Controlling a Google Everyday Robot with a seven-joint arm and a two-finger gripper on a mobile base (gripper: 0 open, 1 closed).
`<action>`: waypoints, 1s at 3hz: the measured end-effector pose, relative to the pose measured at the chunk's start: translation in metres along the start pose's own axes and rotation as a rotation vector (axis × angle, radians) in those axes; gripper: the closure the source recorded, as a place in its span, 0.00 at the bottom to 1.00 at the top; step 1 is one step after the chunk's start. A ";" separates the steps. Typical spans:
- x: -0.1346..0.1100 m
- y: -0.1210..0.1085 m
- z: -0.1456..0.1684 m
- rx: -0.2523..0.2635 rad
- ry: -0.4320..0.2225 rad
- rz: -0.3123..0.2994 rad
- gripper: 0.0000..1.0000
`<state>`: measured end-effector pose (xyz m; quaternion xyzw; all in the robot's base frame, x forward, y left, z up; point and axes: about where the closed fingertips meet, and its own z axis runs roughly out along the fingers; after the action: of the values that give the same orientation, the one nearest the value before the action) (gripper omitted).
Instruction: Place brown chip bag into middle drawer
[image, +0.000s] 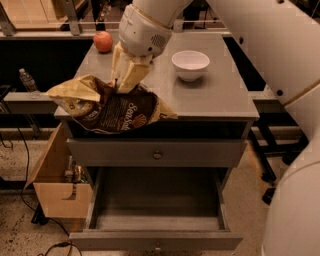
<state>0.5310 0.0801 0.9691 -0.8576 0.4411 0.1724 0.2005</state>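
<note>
Dim warm overhead light; middle drawer (155, 202) shadowed; gripper (122, 86) over cabinet's (215, 97) front edge, fingers (132, 74) pinching brown chip bag (120, 114).
</note>
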 end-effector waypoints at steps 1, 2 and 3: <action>0.004 0.012 0.016 -0.017 0.013 0.009 1.00; 0.000 0.023 0.024 -0.036 0.062 0.019 1.00; -0.012 0.033 0.014 -0.030 0.116 0.032 1.00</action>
<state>0.4951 0.0783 0.9562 -0.8620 0.4629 0.1318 0.1591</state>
